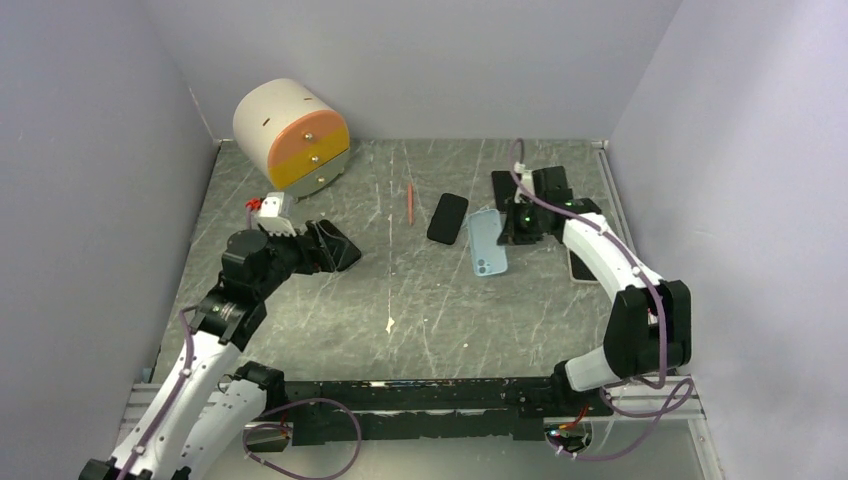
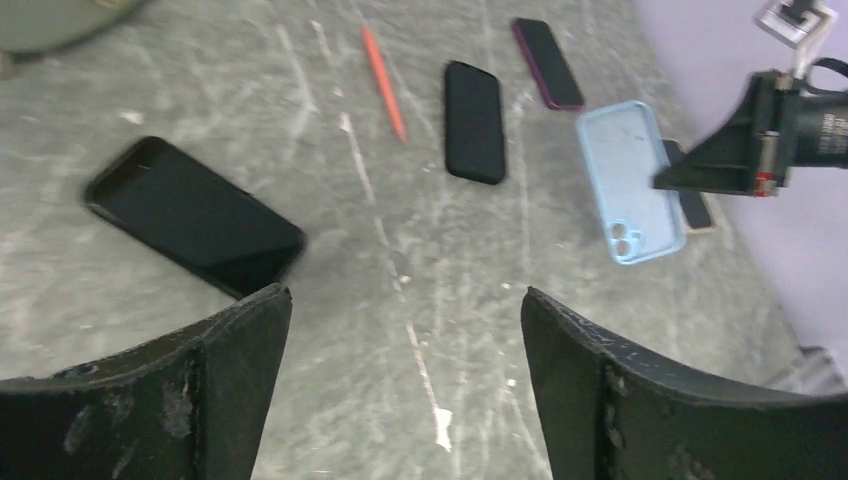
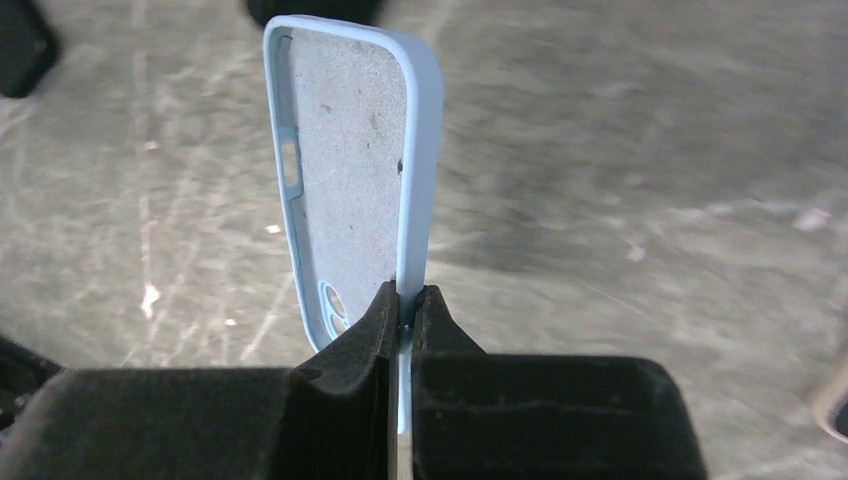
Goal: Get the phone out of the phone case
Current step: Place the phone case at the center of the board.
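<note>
Phone (image 2: 195,215): bare black handset, screen up, flat on the grey marbled surface (image 1: 450,320); left of centre in the top view and middle left of the left wrist view, just beyond the left finger's tip, out of its cover.
Left pincer (image 2: 400,300): fingers spread wide apart with nothing between them, high over the surface at the bottom of its own view.
Phone case (image 3: 350,150): light blue and empty, its grey lining showing; right of centre in the top view, standing on edge in the right wrist view, camera cut-out near the fingers.
Right pincer (image 3: 403,300): closed together on one long rim of the phone case, which rises from it toward the top of that frame.
Black slab (image 1: 447,218): just left of the phone case, flat; handset or cover, I cannot tell.
Orange pen (image 1: 410,203): left of the slab, lying lengthwise up the frame.
Purple-rimmed handset (image 2: 547,62): top centre of the left wrist view, flat.
Round drawer unit (image 1: 292,135): cream drum with orange and yellow fronts, upper left, by the back wall.
</note>
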### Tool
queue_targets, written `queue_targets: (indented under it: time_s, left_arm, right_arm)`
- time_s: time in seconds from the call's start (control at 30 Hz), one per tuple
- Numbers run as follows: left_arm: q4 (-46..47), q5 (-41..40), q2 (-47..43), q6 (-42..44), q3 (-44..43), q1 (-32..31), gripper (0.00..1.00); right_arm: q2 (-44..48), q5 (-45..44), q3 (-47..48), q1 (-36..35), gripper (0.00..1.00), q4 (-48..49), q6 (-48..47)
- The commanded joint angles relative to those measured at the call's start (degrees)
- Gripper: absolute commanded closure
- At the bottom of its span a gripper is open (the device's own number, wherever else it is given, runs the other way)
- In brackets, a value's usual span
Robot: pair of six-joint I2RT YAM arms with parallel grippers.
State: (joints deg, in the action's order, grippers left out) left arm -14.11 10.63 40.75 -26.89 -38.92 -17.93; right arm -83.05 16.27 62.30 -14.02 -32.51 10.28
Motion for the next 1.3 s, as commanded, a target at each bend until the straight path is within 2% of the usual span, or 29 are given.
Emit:
queue_targets:
  time_s: [0.0,0.1,0.3,0.63,1.27]
  left_arm:
    - [-3.11,-10.45,-3.37,9.03,-2.02,0.31,0.08]
    - [-2.8,-13.74,-3.9,10.71,-1.32,0.44,0.06]
    - [-1.58,-12.95,-4.03,9.81,-0.81,0.78,0.06]
    - [0.18,-11.16,-4.7,9.69,-0.21,2.07,0.06]
    - [1.4,-8.45,-4.72,9.26,0.33,2.29,0.07]
  right_arm:
    - [-2.12,1.71,0.57,7.2,1.0,-3.56,-8.1]
    - [-5.9,3.49,1.23,11.41,1.0,-3.13,-9.8]
    - [-16.33,5.3,5.29,17.67,1.0,-2.05,-12.16]
    - [-28.66,6.55,14.07,20.26,1.0,-2.46,-14.36]
    - [-30.78,5.41,13.66,23.51,1.0,0.02,-12.53]
